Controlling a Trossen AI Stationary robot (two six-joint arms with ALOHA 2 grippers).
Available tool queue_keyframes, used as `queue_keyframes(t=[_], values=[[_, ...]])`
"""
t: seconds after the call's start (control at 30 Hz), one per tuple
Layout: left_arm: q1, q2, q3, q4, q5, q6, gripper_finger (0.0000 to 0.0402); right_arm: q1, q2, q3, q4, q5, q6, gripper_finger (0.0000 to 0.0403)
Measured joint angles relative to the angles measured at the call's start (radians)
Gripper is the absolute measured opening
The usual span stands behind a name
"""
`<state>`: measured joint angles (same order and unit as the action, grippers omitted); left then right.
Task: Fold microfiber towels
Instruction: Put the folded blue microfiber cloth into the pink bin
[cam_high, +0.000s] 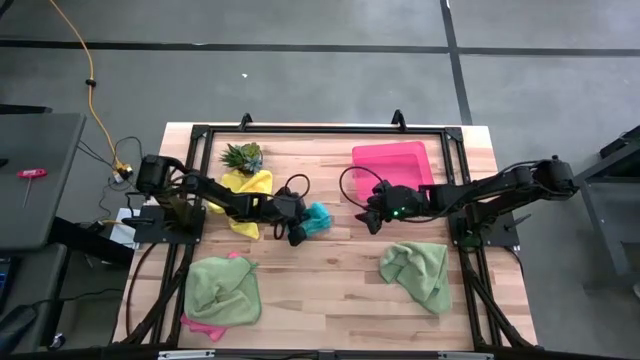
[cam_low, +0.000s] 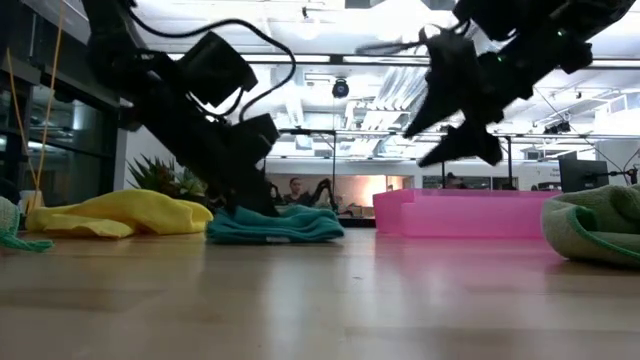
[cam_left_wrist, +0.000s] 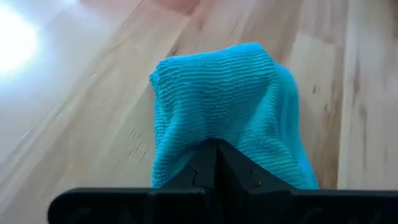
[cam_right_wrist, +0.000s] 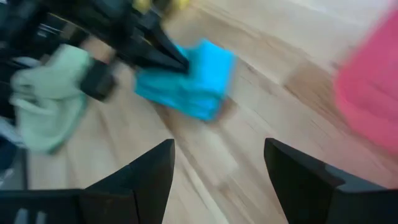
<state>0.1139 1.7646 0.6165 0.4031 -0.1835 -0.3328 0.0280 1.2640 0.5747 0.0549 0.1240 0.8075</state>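
Observation:
A bunched teal towel (cam_high: 318, 218) lies on the wooden table near its middle. My left gripper (cam_high: 298, 236) comes at the towel from the table's left and is shut at the towel's near edge (cam_left_wrist: 186, 168). My right gripper (cam_high: 372, 215) hangs open above the table, between the teal towel and the pink tray (cam_high: 392, 165), touching nothing. A yellow towel (cam_high: 247, 190) lies crumpled at the far left. One light green towel (cam_high: 222, 290) lies at the near left on a pink towel (cam_high: 200, 325). Another light green towel (cam_high: 418, 270) lies at the near right. My left gripper has its shut fingers (cam_left_wrist: 205, 168) in the teal towel's edge nearest the arm; the cloth rises around the tips and hides them, so one layer or several cannot be told. The fingers slant down from the table's left. The towel rests bunched on the table (cam_low: 290, 225).
A small spiky plant (cam_high: 243, 155) stands at the far left beside the yellow towel. A black frame (cam_high: 330, 130) runs along the table's far edge and sides. Bare wood (cam_high: 330, 290) lies between the two green towels.

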Motion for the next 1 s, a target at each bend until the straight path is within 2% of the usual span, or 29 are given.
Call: queue_keyframes(t=[0.17,0.3,0.5,0.73,1.0], values=[[-0.022,0.114,0.040,0.146,0.065,-0.020,0.0000,-0.002,0.000,0.000,0.058,-0.001,-0.022,0.0240],[-0.057,0.179,0.124,0.143,0.099,-0.004,0.0000,0.004,0.000,0.000,0.054,-0.001,-0.020,0.0240],[-0.109,0.252,0.285,0.096,0.122,0.156,0.0000,0.027,0.000,0.000,0.011,-0.025,-0.025,0.0240],[-0.121,0.269,0.403,-0.022,0.119,0.275,0.0000,0.052,0.000,0.000,-0.096,-0.083,-0.061,0.0240],[-0.121,0.226,0.432,-0.088,0.146,0.285,0.0000,0.091,0.000,0.000,-0.117,-0.134,-0.134,0.0240]])
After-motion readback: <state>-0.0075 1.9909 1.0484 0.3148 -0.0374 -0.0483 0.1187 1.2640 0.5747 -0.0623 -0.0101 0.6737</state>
